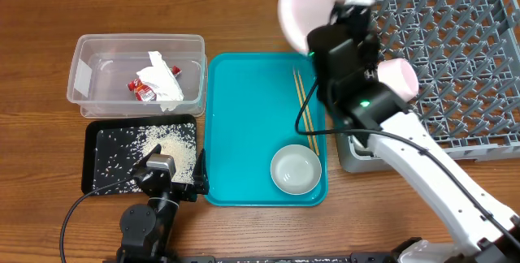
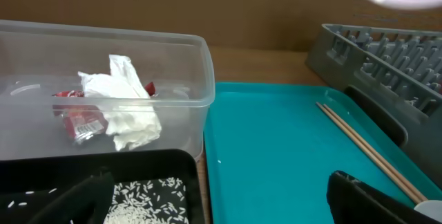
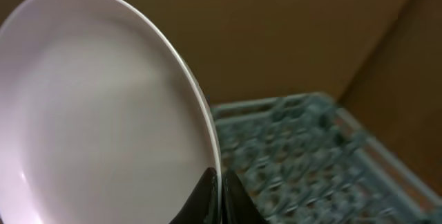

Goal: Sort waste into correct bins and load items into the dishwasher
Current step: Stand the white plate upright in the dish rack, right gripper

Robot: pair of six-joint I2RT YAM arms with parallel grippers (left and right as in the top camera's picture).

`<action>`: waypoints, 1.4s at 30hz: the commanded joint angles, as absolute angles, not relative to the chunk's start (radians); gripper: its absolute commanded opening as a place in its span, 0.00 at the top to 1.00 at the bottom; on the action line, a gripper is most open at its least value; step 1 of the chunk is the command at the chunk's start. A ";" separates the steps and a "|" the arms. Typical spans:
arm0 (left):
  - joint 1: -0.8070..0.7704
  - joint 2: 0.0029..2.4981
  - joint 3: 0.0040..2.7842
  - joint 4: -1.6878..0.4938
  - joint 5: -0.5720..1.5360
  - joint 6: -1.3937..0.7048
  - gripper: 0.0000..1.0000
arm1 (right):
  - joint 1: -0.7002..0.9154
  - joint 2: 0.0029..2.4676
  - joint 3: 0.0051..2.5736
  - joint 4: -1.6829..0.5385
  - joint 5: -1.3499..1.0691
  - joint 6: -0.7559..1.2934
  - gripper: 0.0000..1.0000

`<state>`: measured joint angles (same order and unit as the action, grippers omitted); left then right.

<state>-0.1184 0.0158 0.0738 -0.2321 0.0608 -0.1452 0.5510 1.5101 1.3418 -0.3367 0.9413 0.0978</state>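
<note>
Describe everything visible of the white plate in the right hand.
The white plate is round, smooth and plain, with a thin rim; no food shows on it. The right hand is shut on its rim and holds it in the air, tilted steeply, almost on edge. It hangs just beside the left edge of the grey dish rack, and nothing else seems to touch it.
</note>
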 commanded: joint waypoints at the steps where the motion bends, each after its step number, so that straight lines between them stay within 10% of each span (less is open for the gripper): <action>1: -0.124 0.005 0.070 -0.231 0.071 -0.127 0.00 | 0.481 1.500 1.363 -0.263 1.132 -0.127 0.96; 26: -0.124 0.005 0.070 -0.231 0.071 -0.127 0.00 | 0.259 1.822 1.362 -0.247 0.997 -0.131 0.96; 28: -0.124 0.005 0.070 -0.231 0.071 -0.127 0.00 | 0.271 1.824 1.362 -0.253 0.993 -0.131 0.90; 33: -0.124 0.005 0.070 -0.231 0.071 -0.127 0.00 | 0.333 1.803 1.364 -0.263 1.070 -0.132 0.22; 42: -0.124 0.005 0.070 -0.231 0.071 -0.127 0.00 | 0.503 1.577 1.396 -0.689 0.630 0.154 0.21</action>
